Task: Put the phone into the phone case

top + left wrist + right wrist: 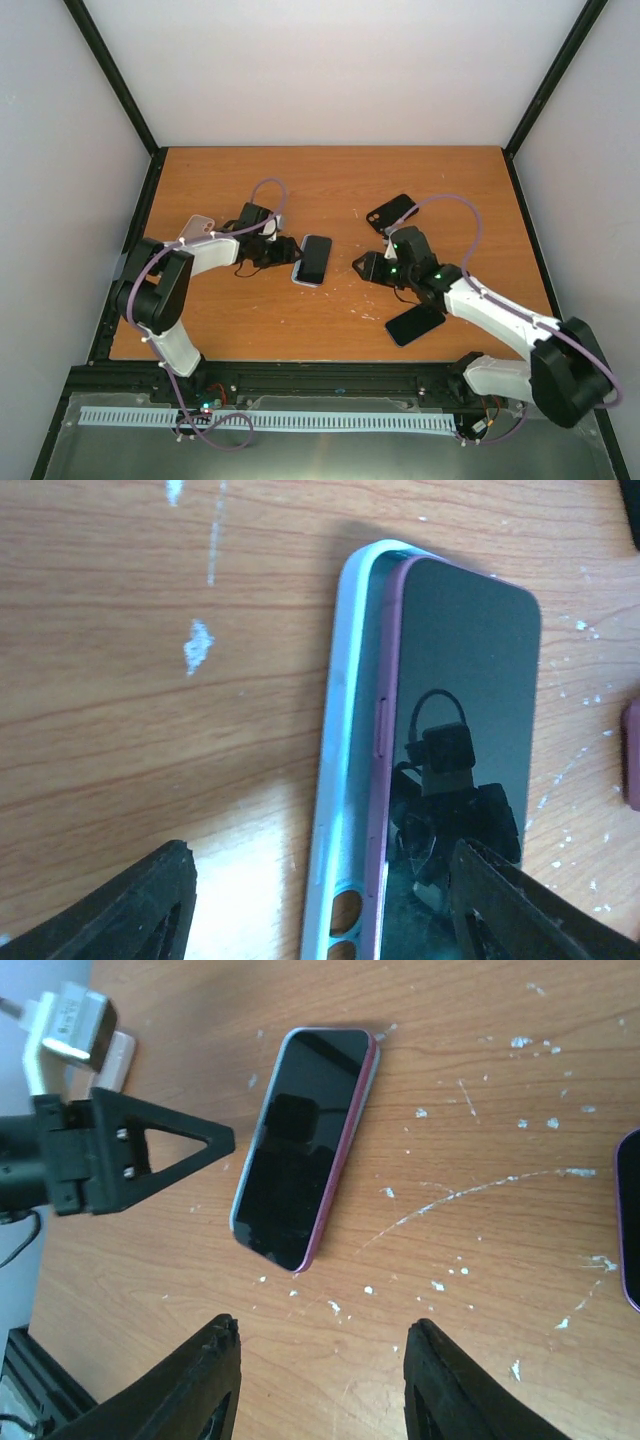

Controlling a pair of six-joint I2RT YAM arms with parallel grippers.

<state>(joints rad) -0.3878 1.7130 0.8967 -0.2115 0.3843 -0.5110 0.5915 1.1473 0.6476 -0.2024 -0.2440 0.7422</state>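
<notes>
**phone laid in case, one long edge not snapped in: seating step**

left gripper (322,880): fingers spread wide, nothing held. it hangs low by one long side of the phone case (345,680). no contact that i can see.

right gripper (322,1328): fingers apart, empty. it sits on the opposite side of the case from the left gripper, near it but clear of it, pointed at its long side.

phone (465,680): lies screen up inside the case, roughly lined up with it but skewed. in the left wrist view its purple side rail and side button show fully, with the case's pale blue wall standing off beside them. the blue lip shows round one top corner too. my read: that long edge is riding proud and the far edge may be tucked in, but i can't confirm that.

step, as i judge it: insertion is mostly done and the press-in is left.

next move needs one gripper to brace the case against sliding on the table (330,180). the other pushes down along the proud edge, corner first.

look: glossy dark screen, purple body, soft-looking blue case with cut-outs at one end.

a second dark phone (630,1220) lies well apart from the case, beyond the right gripper.
</notes>
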